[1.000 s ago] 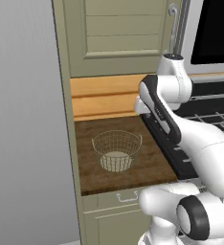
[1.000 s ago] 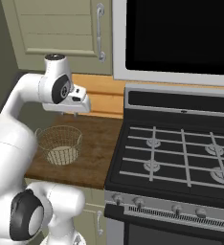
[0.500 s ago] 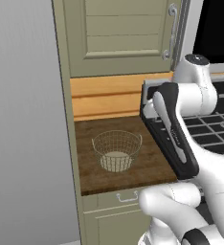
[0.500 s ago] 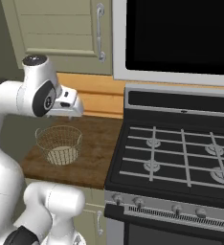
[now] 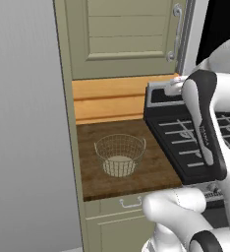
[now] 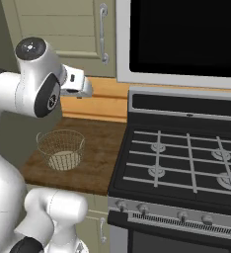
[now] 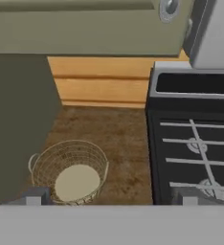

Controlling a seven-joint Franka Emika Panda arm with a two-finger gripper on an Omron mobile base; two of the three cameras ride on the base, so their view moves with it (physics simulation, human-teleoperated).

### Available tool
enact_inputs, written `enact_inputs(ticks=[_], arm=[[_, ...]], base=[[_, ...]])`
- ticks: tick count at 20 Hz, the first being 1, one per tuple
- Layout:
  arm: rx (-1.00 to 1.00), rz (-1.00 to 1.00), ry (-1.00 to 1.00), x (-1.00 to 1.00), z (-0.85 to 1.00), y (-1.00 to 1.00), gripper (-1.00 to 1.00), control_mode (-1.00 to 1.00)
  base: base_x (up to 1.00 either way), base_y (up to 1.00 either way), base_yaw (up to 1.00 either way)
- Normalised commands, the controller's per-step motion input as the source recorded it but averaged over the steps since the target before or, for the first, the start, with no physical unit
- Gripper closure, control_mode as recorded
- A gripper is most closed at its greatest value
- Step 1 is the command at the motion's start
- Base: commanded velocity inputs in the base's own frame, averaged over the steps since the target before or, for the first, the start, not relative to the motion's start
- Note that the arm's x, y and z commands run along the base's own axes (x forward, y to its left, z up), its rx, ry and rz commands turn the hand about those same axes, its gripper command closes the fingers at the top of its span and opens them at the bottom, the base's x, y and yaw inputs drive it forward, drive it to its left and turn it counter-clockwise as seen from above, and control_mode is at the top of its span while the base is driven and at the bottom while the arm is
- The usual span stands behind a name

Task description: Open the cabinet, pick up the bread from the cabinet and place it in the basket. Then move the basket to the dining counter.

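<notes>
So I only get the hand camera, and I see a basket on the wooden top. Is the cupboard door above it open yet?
Observer: No. In the left base view the cabinet door is shut flat, its silver handle on the right edge.
Operator: Is there bread in the basket?
Observer: No, the basket is empty; you see its cream bottom through the wire.
Operator: Where's the robot's hand?
Observer: In the right base view the wrist sits up by the wooden wall strip, just under the door, above the basket. Its fingers are hidden there.
</notes>
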Motion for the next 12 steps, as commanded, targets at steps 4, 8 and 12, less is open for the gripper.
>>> enact_inputs(ticks=[4, 8, 12], arm=[[0.12, 0.01, -0.16, 0.28, 0.8, -0.34, -1.0, -1.0], [0.02, -0.07, 0.04, 0.14, 0.86, -0.16, -1.0, -1.0], [0.0, -0.07, 0.0, 0.54, 0.54, -0.04, -1.0, -1.0]], base=[[0.0, 0.0, 0.0], [0.0, 0.0, 0.0], [0.0, 0.0, 0.0]])
